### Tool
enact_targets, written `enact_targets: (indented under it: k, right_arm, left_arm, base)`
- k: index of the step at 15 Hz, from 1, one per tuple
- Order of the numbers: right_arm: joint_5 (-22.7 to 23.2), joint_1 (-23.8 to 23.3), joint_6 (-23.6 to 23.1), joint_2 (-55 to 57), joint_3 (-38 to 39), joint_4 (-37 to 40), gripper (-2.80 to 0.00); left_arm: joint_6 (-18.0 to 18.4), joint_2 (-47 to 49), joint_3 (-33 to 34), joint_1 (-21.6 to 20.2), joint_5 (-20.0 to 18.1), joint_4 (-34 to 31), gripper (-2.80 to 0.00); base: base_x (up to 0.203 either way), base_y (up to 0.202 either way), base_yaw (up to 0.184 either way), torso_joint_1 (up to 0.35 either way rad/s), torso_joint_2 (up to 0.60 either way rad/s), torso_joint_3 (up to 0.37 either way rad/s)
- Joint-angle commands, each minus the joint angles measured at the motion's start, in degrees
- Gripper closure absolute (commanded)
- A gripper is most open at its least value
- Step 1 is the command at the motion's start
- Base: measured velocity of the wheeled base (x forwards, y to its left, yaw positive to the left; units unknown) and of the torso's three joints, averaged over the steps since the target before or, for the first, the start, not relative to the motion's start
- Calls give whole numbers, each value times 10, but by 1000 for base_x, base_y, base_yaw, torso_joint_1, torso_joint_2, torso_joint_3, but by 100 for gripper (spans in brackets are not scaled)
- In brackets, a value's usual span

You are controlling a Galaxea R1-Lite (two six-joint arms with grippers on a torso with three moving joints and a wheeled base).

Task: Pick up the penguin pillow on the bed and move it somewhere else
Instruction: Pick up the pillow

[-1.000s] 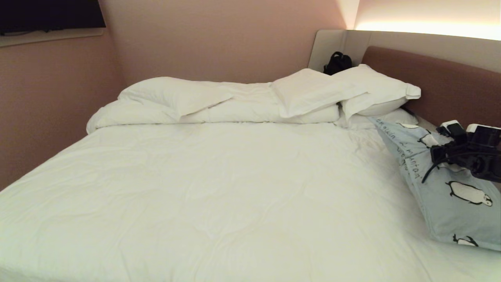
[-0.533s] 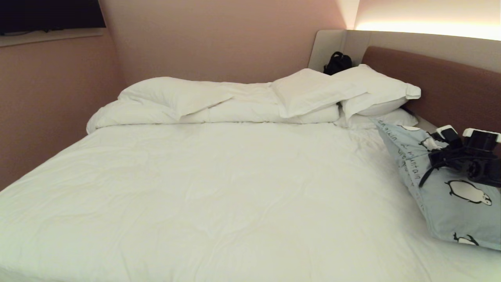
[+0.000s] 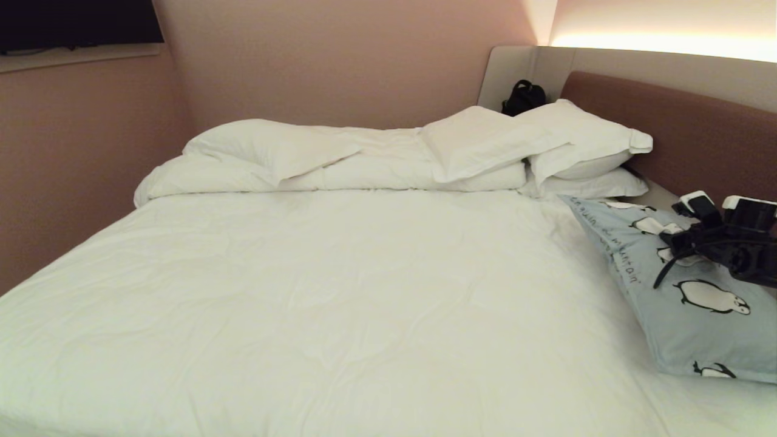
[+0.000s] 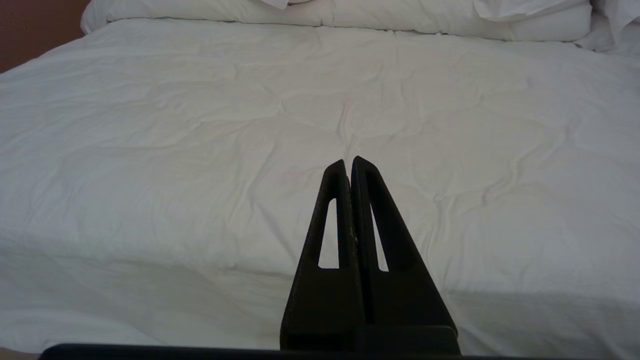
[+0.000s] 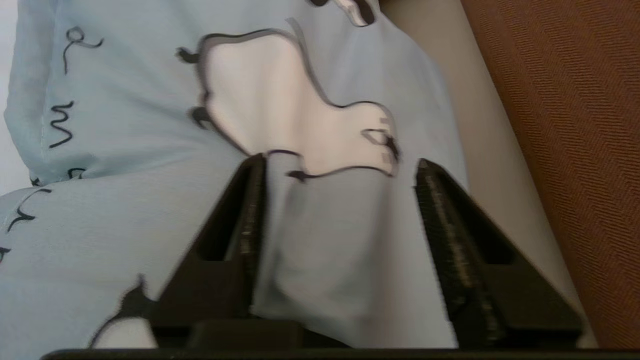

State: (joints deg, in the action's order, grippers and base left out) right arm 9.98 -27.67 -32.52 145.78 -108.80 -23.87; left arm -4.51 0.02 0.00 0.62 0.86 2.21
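The left gripper point(image 4: 348, 165) hangs over the bed's point(image 3: 340, 291) white sheet, jaws pressed together. At the bed's right edge beside the brown headboard point(image 3: 686, 133) lies the penguin pillow point(image 3: 680, 303), light blue with black-and-white penguins and dark cursive lettering. The right gripper point(image 5: 340, 172) sits over it, jaws apart, a fold of fabric between them.

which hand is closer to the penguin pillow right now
Right. The right hand is at the penguin pillow, its open fingers either side of a fold of the blue cover. The left hand is shut and points over bare white sheet, away from the pillow.
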Motion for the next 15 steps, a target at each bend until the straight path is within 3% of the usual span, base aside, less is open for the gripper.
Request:
enact_targets:
  k: [1, 4, 7, 8, 13, 14, 15]
  right_arm:
    - [6, 0, 1, -31, 17, -3, -280]
    - [57, 0, 67, -103, 61, -3, -280]
    - [159, -3, 215, -161, 85, -2, -280]
    - [178, -6, 234, -167, 87, -2, -280]
    - [189, -8, 248, -170, 88, -2, -280]
    - [201, -8, 257, -172, 88, -1, 0]
    - [213, -8, 272, -175, 88, -1, 0]
  left_arm:
    - [0, 0, 0, 0, 0, 1, 0]
    - [-1, 0, 0, 0, 0, 1, 0]
    - [-1, 0, 0, 0, 0, 0, 0]
    - [0, 0, 0, 0, 0, 1, 0]
    - [-1, 0, 0, 0, 0, 1, 0]
    - [-1, 0, 0, 0, 0, 1, 0]
    - [-1, 0, 0, 0, 0, 1, 0]
  base:
    - [0, 0, 0, 0, 0, 0]
    - [0, 0, 0, 0, 0, 0]
    - [0, 0, 0, 0, 0, 0]
    - [0, 0, 0, 0, 0, 0]
    - [0, 0, 0, 0, 0, 0]
    - [0, 0, 0, 0, 0, 0]
    - [0, 0, 0, 0, 0, 0]
